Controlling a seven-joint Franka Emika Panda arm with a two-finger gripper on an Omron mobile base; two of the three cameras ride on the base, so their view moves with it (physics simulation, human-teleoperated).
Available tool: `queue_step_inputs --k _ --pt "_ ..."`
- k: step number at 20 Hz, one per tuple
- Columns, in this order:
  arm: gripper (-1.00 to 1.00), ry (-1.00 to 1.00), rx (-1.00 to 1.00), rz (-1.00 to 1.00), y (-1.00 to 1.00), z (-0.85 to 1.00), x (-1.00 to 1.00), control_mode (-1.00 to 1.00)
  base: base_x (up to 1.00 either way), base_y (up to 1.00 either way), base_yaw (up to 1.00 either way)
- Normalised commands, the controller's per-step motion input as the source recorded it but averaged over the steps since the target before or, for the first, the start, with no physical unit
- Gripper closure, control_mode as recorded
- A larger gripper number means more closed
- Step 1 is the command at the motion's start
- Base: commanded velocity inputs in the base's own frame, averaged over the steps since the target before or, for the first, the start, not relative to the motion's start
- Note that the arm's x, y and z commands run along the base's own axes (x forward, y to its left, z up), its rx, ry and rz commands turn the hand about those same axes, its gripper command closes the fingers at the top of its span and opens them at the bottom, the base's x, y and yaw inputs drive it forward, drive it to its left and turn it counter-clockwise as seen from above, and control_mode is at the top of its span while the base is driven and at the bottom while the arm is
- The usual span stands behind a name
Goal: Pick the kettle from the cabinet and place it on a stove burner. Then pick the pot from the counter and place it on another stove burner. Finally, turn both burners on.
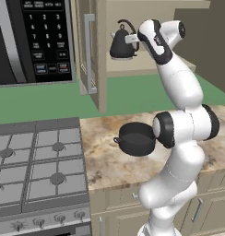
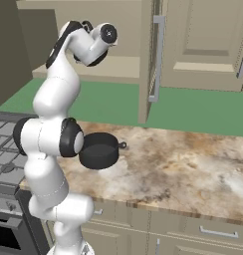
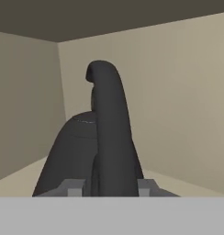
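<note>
The black kettle stands on the shelf inside the open cabinet. My gripper reaches into the cabinet from the right, level with the kettle's arched handle. In the hand view the handle rises between the two fingertips, and my gripper is open, with the tips spread on either side of it. The kettle's body sits just behind the handle. The dark-grey pot rests on the marbled counter, to the right of the stove. Four small burners lie under grey grates.
The cabinet door stands open towards me, with its long silver handle. A black microwave hangs above the stove. Stove knobs line the front edge. Drawer units sit below the counter.
</note>
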Motion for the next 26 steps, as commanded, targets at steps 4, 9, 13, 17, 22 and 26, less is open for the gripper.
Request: queue_step_inputs --k 4,9,13,17,22,26 --pt "1.0 0.0 0.0 0.01 0.01 -0.06 0.0 -1.0 0.0 0.0 0.0" --pt "1.0 -0.01 -0.01 0.01 0.01 -0.01 -0.02 -1.0 0.0 0.0 0.0" --pt "1.0 -0.05 0.0 -0.01 0.0 0.0 -0.15 -1.0 0.0 0.0 0.0" --pt "1.0 -0.02 0.0 -0.01 0.0 0.0 -0.22 -1.0 0.0 0.0 0.0" --pt "1.0 -0.06 0.0 0.0 0.0 0.0 -0.65 -1.0 0.0 0.0 0.0" --pt "1.0 -0.03 0.0 -0.01 0.0 0.0 -0.6 -1.0 0.0 0.0 0.0"
